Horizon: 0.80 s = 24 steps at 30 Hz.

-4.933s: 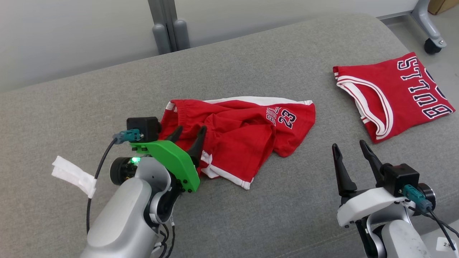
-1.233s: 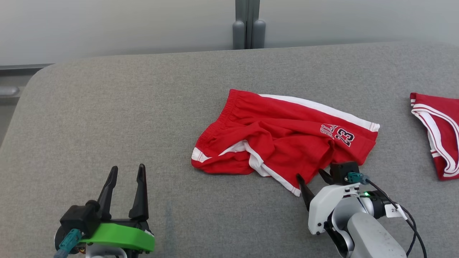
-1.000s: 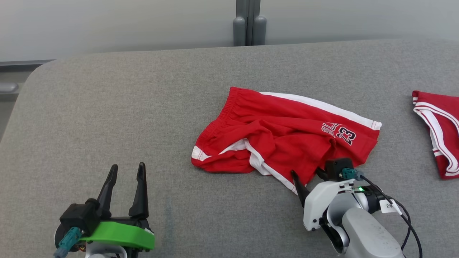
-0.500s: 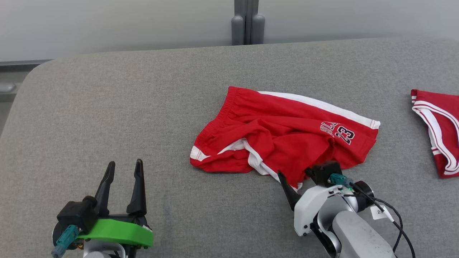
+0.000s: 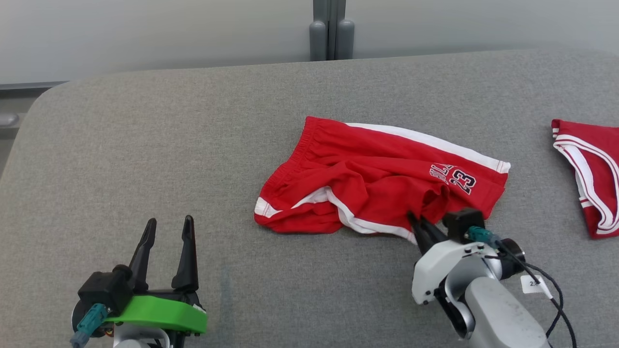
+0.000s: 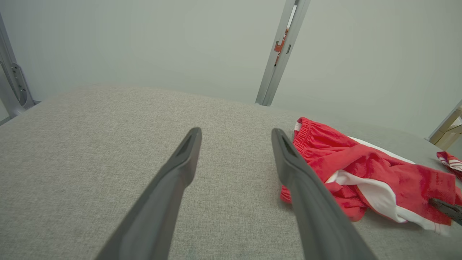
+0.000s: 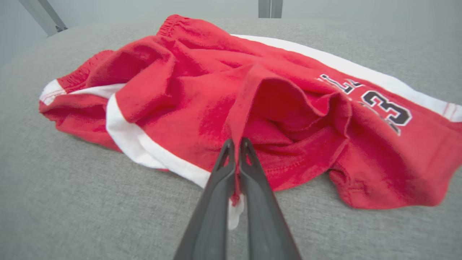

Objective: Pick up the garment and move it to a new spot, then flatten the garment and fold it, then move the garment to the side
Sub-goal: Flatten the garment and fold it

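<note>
The garment (image 5: 377, 186) is a pair of red shorts with white trim and a "23" print, lying rumpled in the middle of the grey padded table (image 5: 193, 145). My right gripper (image 5: 417, 223) is shut on the garment's near hem. In the right wrist view the red cloth (image 7: 252, 101) is pinched between the two closed fingers, and a fold rises from the right gripper (image 7: 235, 143). My left gripper (image 5: 168, 227) stands open at the lower left, well clear of the garment. In the left wrist view the left gripper (image 6: 234, 135) holds nothing and the shorts (image 6: 361, 169) lie to its right.
A second red garment with white trim (image 5: 587, 174) lies folded at the table's right edge. A grey post (image 5: 331, 29) stands behind the table's far edge. The table's rounded left corner (image 5: 43, 96) is near the wall.
My right gripper has closed on the garment's near hem, gathering the cloth into a small fold. The left gripper has moved sideways, still open.
</note>
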Tool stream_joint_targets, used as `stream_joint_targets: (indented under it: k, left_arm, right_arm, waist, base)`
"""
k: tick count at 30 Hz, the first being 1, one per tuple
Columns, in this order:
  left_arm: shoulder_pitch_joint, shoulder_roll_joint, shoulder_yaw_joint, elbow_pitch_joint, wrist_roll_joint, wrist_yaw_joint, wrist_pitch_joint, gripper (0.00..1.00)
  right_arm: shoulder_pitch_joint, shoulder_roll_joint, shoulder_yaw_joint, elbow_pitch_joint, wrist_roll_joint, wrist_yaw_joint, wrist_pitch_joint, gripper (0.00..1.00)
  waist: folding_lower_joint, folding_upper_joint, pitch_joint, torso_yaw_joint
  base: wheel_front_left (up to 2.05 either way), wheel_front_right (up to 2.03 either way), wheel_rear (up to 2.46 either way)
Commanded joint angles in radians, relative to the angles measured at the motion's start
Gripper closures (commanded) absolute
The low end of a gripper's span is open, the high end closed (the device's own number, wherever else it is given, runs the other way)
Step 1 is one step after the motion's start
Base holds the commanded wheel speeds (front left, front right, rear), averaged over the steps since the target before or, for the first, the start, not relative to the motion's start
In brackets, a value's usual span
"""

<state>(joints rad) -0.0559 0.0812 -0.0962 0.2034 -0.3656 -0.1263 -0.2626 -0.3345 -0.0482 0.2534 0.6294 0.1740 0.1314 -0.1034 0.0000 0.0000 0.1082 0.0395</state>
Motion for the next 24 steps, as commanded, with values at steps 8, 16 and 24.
stream_joint_targets:
  k: [8,16,24]
  left_arm:
    - [0.011,-0.001,0.01,-0.002,0.001,-0.004,-0.002,0.0]
    - [0.003,0.002,0.005,-0.002,0.003,-0.004,-0.002,0.0]
    - [0.026,0.011,0.018,-0.006,0.004,-0.004,-0.002,0.0]
  right_arm:
    - [0.044,-0.044,-0.234,-0.133,-0.107,-0.002,0.03,1.0]
    - [0.051,-0.089,-0.282,-0.197,-0.142,-0.002,0.083,0.0]
    - [0.096,-0.104,-0.339,-0.283,-0.163,-0.002,0.058,0.0]
  waist:
    - [0.0,0.0,-0.011,-0.005]
    - [0.0,0.0,-0.006,-0.005]
    - [0.0,0.0,-0.027,-0.012]
  base:
    - [0.0,0.0,0.0]
    - [0.0,0.0,0.0]
    - [0.0,0.0,0.0]
